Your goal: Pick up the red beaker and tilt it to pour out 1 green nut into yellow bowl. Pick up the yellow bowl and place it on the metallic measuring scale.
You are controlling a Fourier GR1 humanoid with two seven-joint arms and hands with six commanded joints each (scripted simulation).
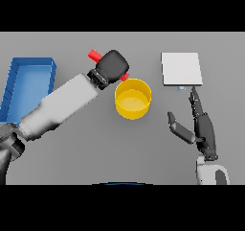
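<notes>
Two hands show above the grey desk (pixel 86 153). The left hand (pixel 112 67) has its fingers curled round the red beaker (pixel 94 55), which lies tilted, one red end poking out up and to the left of the fist and a smaller red bit showing just at the rim of the yellow bowl (pixel 133 98). The bowl sits mid-desk, directly below and beside that fist; no green nut lies inside. The right hand (pixel 198 124) rests with fingers straight and thumb spread, its fingertips pointing at the near edge of the metallic measuring scale (pixel 181 69), which lies well apart from the bowl. A blue tray (pixel 28 79) stands at the far left.

The beaker looks like a small, stiff, light vessel, best held round its middle so the mouth stays free, as it is now. The bowl appears rigid and smooth-walled, likely light but slippery; taking it by the wall or rim would seem soundest. No brand, label or readable writing shows anywhere; a tiny mark at the scale's front edge is too small to read.
</notes>
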